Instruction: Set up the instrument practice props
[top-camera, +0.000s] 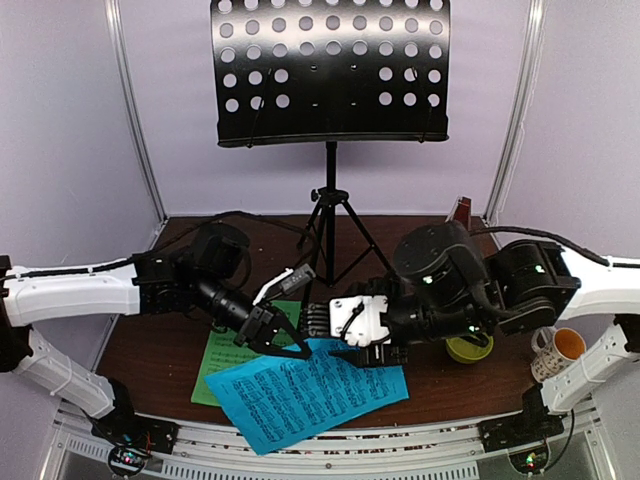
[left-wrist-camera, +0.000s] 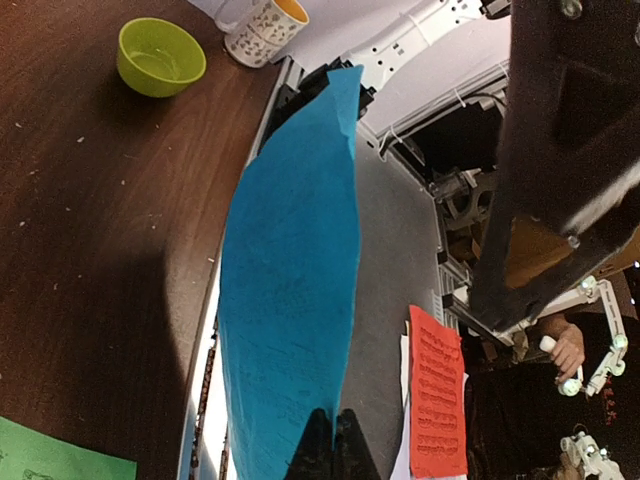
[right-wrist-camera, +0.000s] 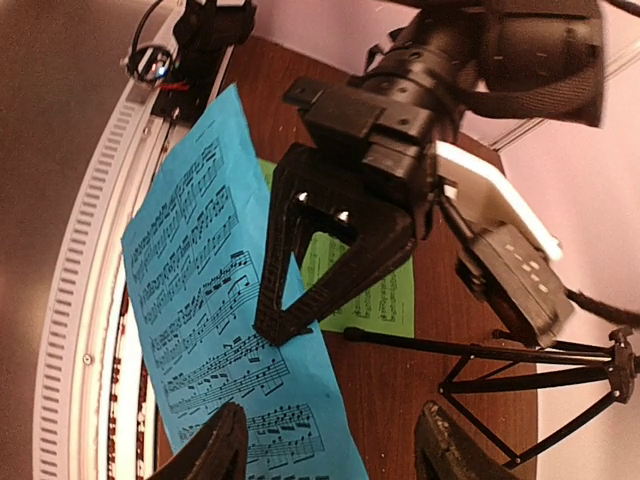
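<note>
Dark brown wood tabletop (top-camera: 150, 340) under pale lilac walls. At the far edge: music stand (top-camera: 330, 70) on its tripod. Near the far right corner, half hidden behind the right arm: reddish-brown metronome (top-camera: 460, 212). Toward the right edge: yellow-green bowl (top-camera: 468, 348), spotted mug (top-camera: 555, 350). At the near edge, middle: blue sheet (top-camera: 310, 395), bowed, overhanging, overlapping the green sheet (top-camera: 222, 358). On the blue sheet's far edge, left end effector (top-camera: 300, 352) pinched tight; over the same sheet, right end effector (right-wrist-camera: 330, 450) about half open.
</note>
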